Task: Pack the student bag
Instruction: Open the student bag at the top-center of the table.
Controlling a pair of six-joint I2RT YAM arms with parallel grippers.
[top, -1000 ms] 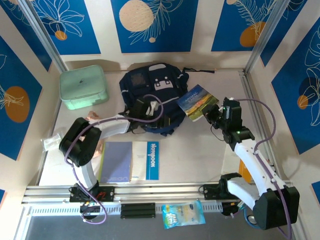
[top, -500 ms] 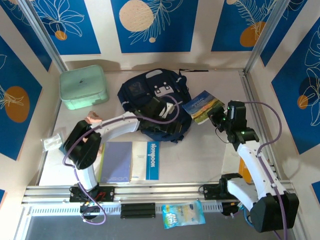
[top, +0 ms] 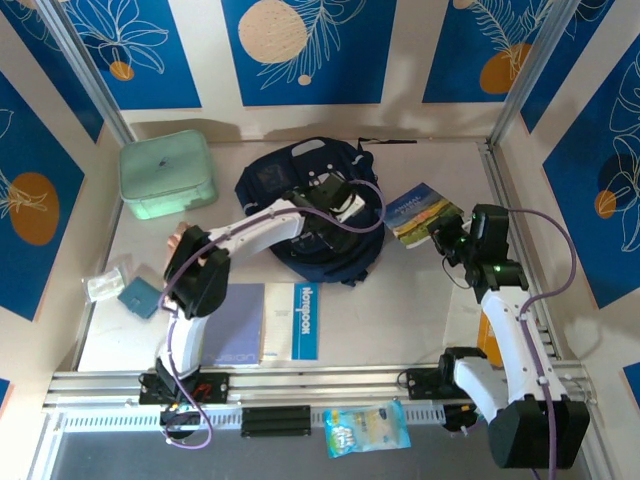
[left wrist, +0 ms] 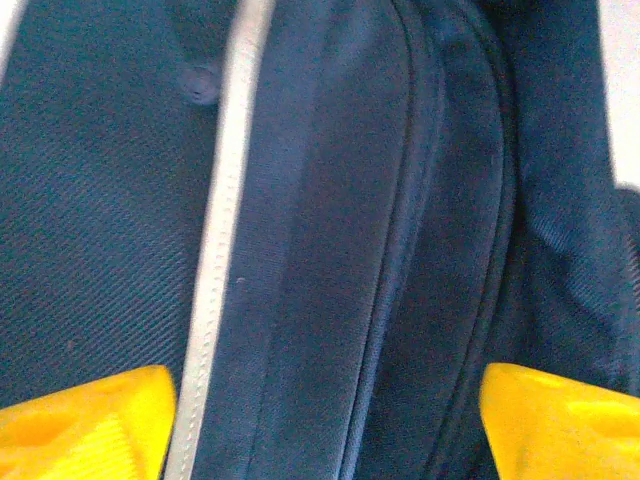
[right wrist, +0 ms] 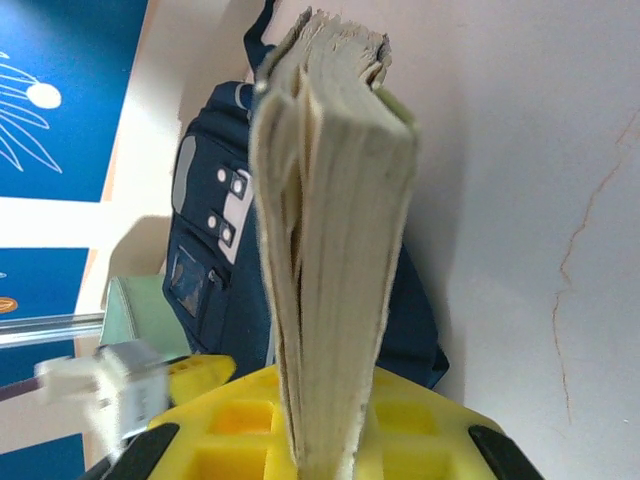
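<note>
Just below left end effector: bag

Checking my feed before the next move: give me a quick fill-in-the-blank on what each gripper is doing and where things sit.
The right gripper is shut on a ____.
The left gripper, open, hovers over the ____.
In the top view, the mint green box sits in the far ____ corner.
Missing: book; student bag; left.

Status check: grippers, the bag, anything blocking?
Left gripper open over the student bag, nothing held. Right gripper shut on the book, right of the bag. Left arm lies across the bag.
</note>
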